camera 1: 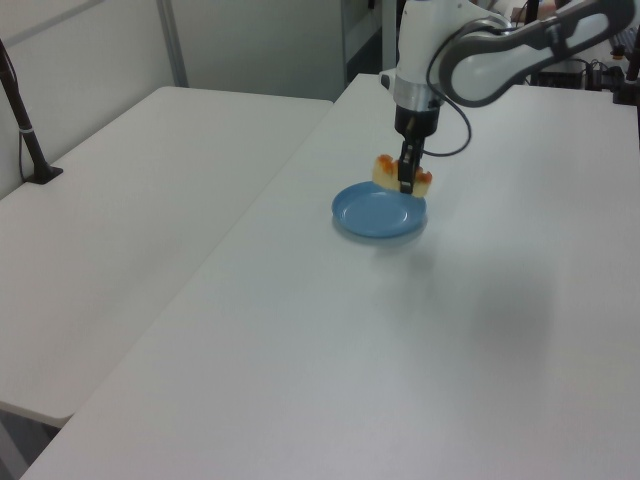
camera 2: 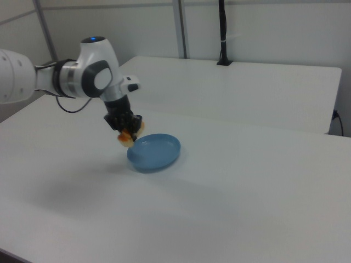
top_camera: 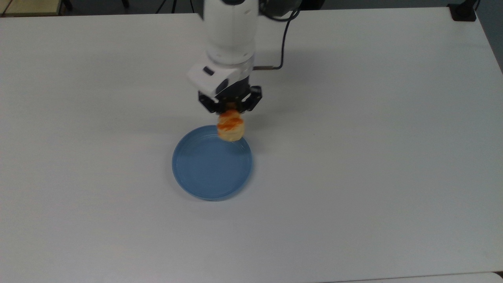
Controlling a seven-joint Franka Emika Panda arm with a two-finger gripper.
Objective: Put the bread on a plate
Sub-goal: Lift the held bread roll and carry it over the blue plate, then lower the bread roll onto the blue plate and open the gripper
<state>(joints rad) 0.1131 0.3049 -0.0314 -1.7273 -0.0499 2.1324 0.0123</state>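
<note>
Surrounding the plate (top_camera: 212, 173) on every side was bare white table (top_camera: 373, 157), with nothing standing between the plate and the table's edges in the top view. A second white table (camera 1: 130, 230) sat alongside at the left view's left, with a dark post (camera 1: 25, 125) clamped at its far side, and a similar table with an upright black pole (camera 2: 223, 33) lay behind in the right view. A black cable (top_camera: 283, 43) trailed from the arm across the tabletop at the top view's upper middle.

The light-blue plate lay flat, well in from all table borders, its inside holding nothing. The bread (top_camera: 231, 126) hung in the air over the plate's rim on the side nearest the arm, clear of the surface, its orange-glazed bumps facing up; in the right view it (camera 2: 126, 138) sat at the plate's left edge.

The white arm (camera 1: 500, 55) reached down nearly vertically, wrist above the plate's edge. The gripper (top_camera: 230, 108) pointed straight down, its dark fingers clamped on the loaf's middle
</note>
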